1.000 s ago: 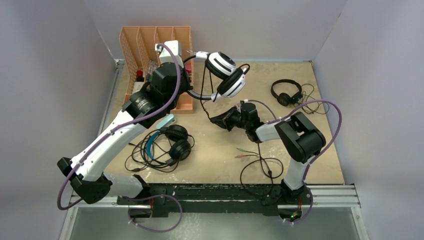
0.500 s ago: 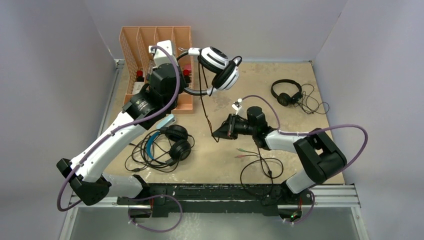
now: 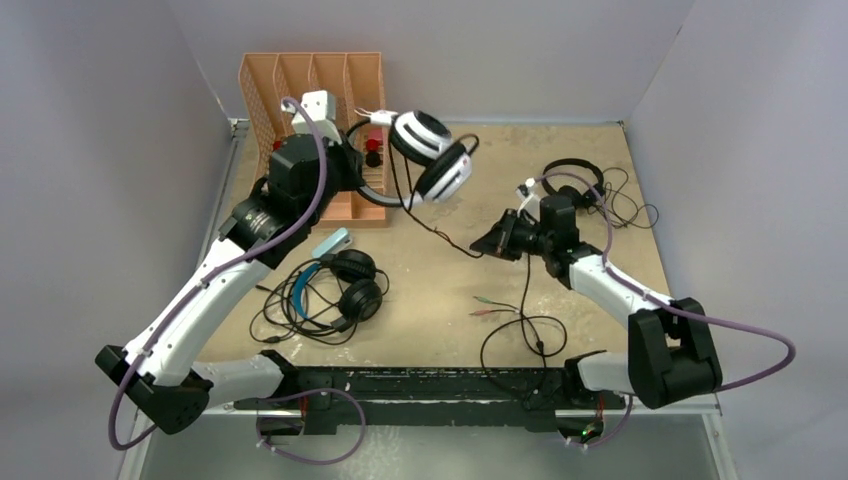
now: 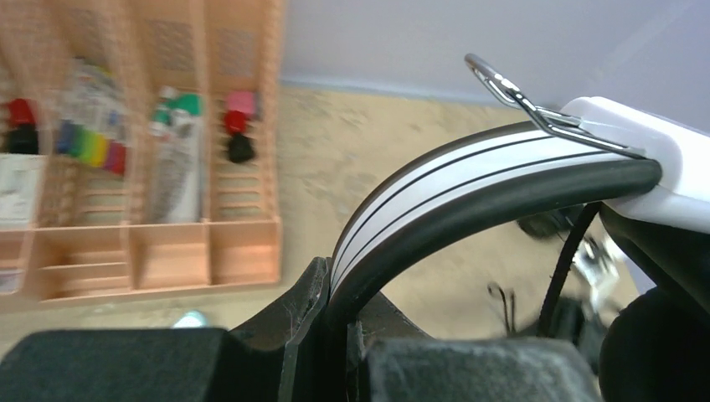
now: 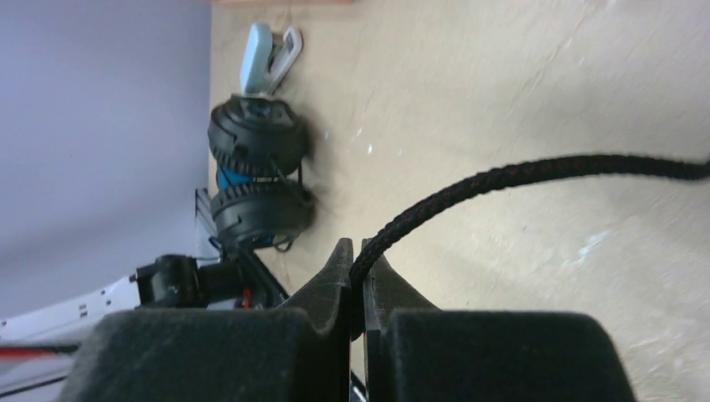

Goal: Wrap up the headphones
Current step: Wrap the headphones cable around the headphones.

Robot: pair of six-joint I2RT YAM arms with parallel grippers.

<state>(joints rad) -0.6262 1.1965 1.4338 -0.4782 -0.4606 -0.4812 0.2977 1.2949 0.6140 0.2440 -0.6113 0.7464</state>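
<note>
The white-and-black headphones (image 3: 432, 150) hang in the air at the back centre. My left gripper (image 3: 362, 190) is shut on their headband (image 4: 469, 180), seen close in the left wrist view. Their braided black cable (image 3: 440, 225) runs down right to my right gripper (image 3: 485, 243), which is shut on it (image 5: 469, 186). The blue-banded headphones (image 3: 335, 285) lie at the front left with their cable looped around; they also show in the right wrist view (image 5: 255, 172). The slim black headphones (image 3: 572, 185) lie at the back right, partly behind my right wrist.
An orange slotted organizer (image 3: 310, 95) with small items stands at the back left, just behind my left wrist. A light blue clip (image 3: 332, 243) lies by the blue-banded set. Loose cable with coloured plugs (image 3: 495, 305) lies at the front centre. Grey walls enclose the table.
My left gripper has held the white-and-black headphones in about the same place. My right gripper has swung right with the cable.
</note>
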